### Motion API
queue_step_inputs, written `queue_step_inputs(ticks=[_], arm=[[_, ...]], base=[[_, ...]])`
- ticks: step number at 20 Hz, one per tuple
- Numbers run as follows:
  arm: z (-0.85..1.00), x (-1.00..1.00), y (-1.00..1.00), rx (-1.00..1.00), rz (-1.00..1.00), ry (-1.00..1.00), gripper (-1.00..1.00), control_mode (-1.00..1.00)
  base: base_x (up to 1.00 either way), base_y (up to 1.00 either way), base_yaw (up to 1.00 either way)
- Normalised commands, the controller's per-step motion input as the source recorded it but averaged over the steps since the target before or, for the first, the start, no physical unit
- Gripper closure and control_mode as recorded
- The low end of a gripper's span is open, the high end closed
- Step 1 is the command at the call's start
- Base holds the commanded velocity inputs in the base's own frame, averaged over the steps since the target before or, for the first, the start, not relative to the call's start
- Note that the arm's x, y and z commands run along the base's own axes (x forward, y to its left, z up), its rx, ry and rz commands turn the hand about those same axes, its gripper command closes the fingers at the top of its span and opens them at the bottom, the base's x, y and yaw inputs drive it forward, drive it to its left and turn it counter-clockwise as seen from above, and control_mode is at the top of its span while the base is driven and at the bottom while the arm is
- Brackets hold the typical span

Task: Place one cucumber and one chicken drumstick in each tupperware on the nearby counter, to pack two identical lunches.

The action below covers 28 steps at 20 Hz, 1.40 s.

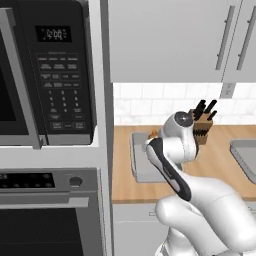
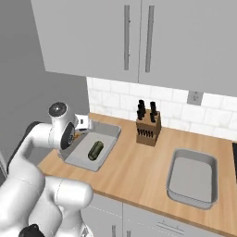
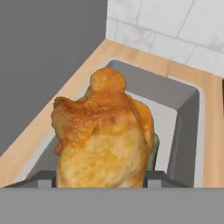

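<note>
In the left base view, the white arm rises from the lower right and bends over the wooden counter (image 1: 125,155). A grey tupperware (image 1: 139,160) sits on the counter at about nine o'clock from the arm's wrist, partly hidden behind it. A small orange patch of the chicken drumstick (image 1: 153,134) peeks out at the wrist's upper left edge, above that box. A knife block (image 1: 203,126) stands at two o'clock from the wrist, against the tiled wall. A second tupperware (image 1: 245,157) lies at the right edge of the counter, well apart from the first. A microwave (image 1: 47,70) and an oven (image 1: 47,210) fill the left side.

In the right base view, the gripper (image 2: 79,133) hangs over the left end of the first tupperware (image 2: 109,134), with a sliver of orange drumstick (image 2: 77,135) just below the hand. A cucumber (image 2: 96,150) lies inside this box, at about four o'clock from the gripper. The knife block (image 2: 148,126) stands at two o'clock from the box, and the second tupperware (image 2: 192,178) sits at four o'clock, near the counter's front edge (image 2: 139,185).

In the hand view, the drumstick (image 3: 103,135) is clamped between the two fingers (image 3: 43,180), its bulbous end nearest the camera and its narrow end pointing to twelve o'clock. The tupperware (image 3: 188,113) lies beneath it, and a green edge of cucumber (image 3: 155,151) shows at the drumstick's three o'clock side.
</note>
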Motion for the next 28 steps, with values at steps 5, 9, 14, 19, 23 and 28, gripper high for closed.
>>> queue_step_inputs(ticks=[5, 9, 14, 19, 23, 28], arm=[[-0.51, 0.41, 0.00, -0.06, 0.10, 0.05, 1.00, -1.00], [-0.28, 0.05, -0.01, 0.00, 0.04, 0.00, 1.00, -1.00], [-0.21, 0.00, 0.00, 0.00, 0.00, 0.00, -1.00, -1.00], [-0.15, 0.00, 0.00, 0.00, 0.00, 0.01, -1.00, -1.00], [-0.01, 0.04, 0.00, 0.00, 0.00, 0.01, -1.00, -1.00], [0.09, 0.00, 0.00, 0.00, 0.00, 0.03, -1.00, -1.00]], base=[[0.00, 0.00, 0.00], [0.00, 0.00, 0.00], [0.00, 0.00, 0.00], [0.00, 0.00, 0.00], [0.00, 0.00, 0.00], [0.00, 0.00, 0.00]])
